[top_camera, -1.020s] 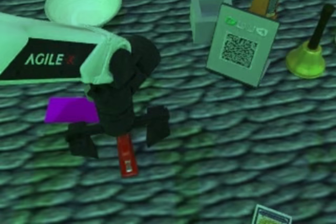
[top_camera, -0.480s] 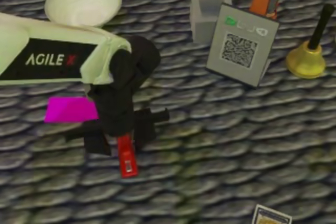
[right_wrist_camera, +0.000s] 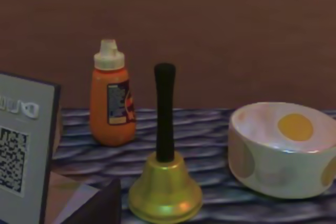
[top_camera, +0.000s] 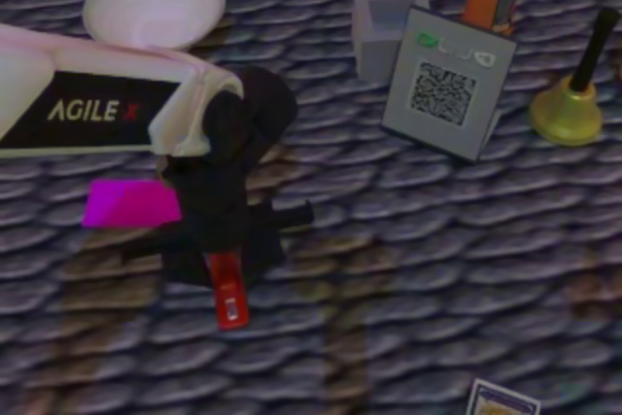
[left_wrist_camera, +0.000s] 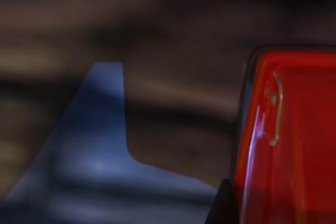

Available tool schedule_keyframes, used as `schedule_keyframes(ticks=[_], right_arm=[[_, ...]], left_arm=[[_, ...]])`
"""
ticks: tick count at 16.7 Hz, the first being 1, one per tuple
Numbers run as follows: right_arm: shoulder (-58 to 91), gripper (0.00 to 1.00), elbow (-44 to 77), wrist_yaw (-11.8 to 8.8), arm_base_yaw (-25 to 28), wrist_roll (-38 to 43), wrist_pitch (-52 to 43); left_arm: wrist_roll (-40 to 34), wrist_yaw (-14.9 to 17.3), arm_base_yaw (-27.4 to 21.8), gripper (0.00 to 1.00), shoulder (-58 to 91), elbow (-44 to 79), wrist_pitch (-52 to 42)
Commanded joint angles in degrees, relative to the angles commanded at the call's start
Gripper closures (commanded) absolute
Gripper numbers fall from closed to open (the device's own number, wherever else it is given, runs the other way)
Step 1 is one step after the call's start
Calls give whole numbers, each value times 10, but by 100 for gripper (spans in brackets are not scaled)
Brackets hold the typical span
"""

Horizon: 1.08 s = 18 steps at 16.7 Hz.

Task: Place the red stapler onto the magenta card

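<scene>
Looking at the worktop (top_camera: 418, 269) first, since it's the biggest thing here: most of what lies right of the red stapler (top_camera: 226, 291) is bare, with the clutter all along the far edge.

The left arm reaches in over the white bowl (top_camera: 154, 2), and its pincer (top_camera: 222, 258) sits closed on the stapler's far end, fingers pressed to either side. The left wrist view shows red filling one side, so the grip looks real. Only a fingertip of the right pincer is in view.

The magenta card (top_camera: 129, 203) lies just left of the stapler, nearly touching the pincer.

My worry: the grip is near one end, so the long free end could swing or slip out during the lift. A low carry might also shove the card sideways. The hop is short, with nothing between them.
</scene>
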Motion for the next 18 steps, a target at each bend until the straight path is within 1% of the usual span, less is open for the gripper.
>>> schedule_keyframes(ticks=[7, 9, 14, 16, 18], right_arm=[[0, 0, 0, 0, 0, 0, 0], [0, 0, 0, 0, 0, 0, 0], [0, 0, 0, 0, 0, 0, 0], [0, 0, 0, 0, 0, 0, 0], [0, 0, 0, 0, 0, 0, 0]], left_arm=[[-1, 0, 0, 100, -3, 9, -10], [-3, 0, 3, 100, -13, 35, -43], [-5, 0, 8, 100, -56, 118, -183], [-3, 0, 9, 100, -70, 138, -209], [-3, 0, 9, 100, -72, 141, -212]])
